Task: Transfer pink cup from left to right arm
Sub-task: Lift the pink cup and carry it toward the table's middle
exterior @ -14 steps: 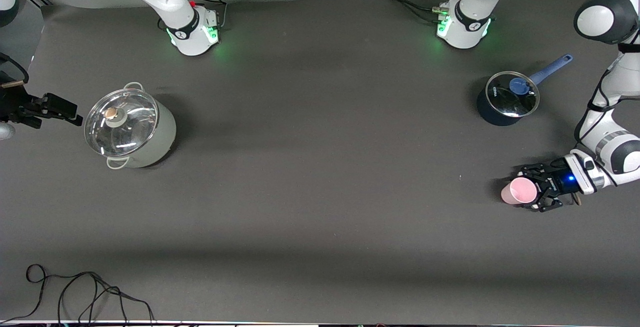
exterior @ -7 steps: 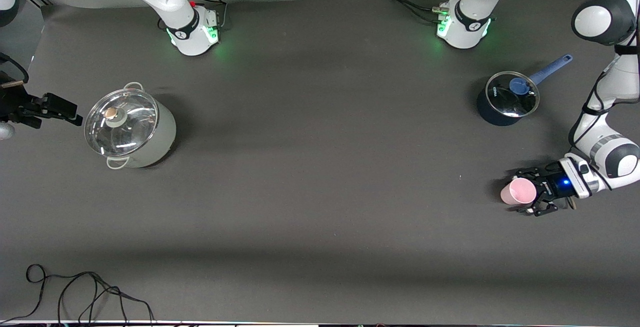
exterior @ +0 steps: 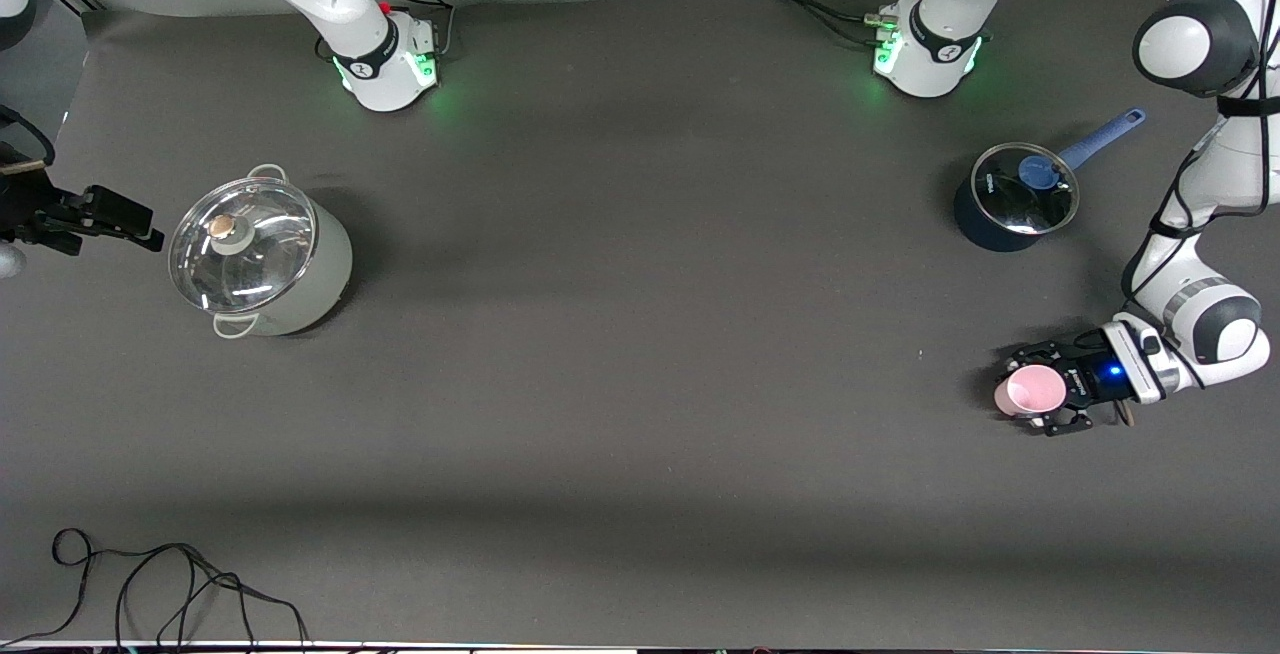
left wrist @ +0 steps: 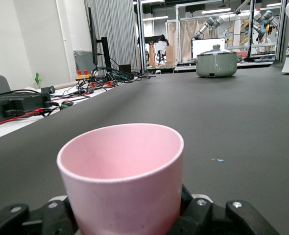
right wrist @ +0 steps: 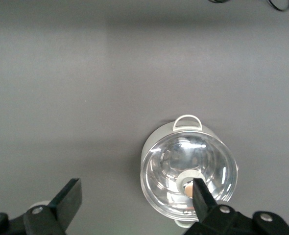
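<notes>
The pink cup (exterior: 1030, 393) stands upright, mouth up, near the left arm's end of the table. My left gripper (exterior: 1042, 396) is shut on it, low at the table, one finger on each outer side of the cup. In the left wrist view the pink cup (left wrist: 122, 176) fills the foreground, and black fingers (left wrist: 199, 213) press against its lower sides. Whether its base still touches the table is hidden. My right gripper (exterior: 150, 231) waits in the air at the right arm's end, beside the big pot. It is open, and the right wrist view shows the right gripper (right wrist: 136, 196) with nothing between its fingers.
A pale green pot with a glass lid (exterior: 260, 259) stands at the right arm's end, also seen as the pot (right wrist: 188, 171) under the right wrist. A dark blue saucepan with a lid (exterior: 1012, 199) sits farther from the front camera than the cup. A black cable (exterior: 150, 584) lies by the front edge.
My left gripper's fingers have closed onto the pink cup, and hand and cup have shifted a little across the table. The right arm has not moved.
</notes>
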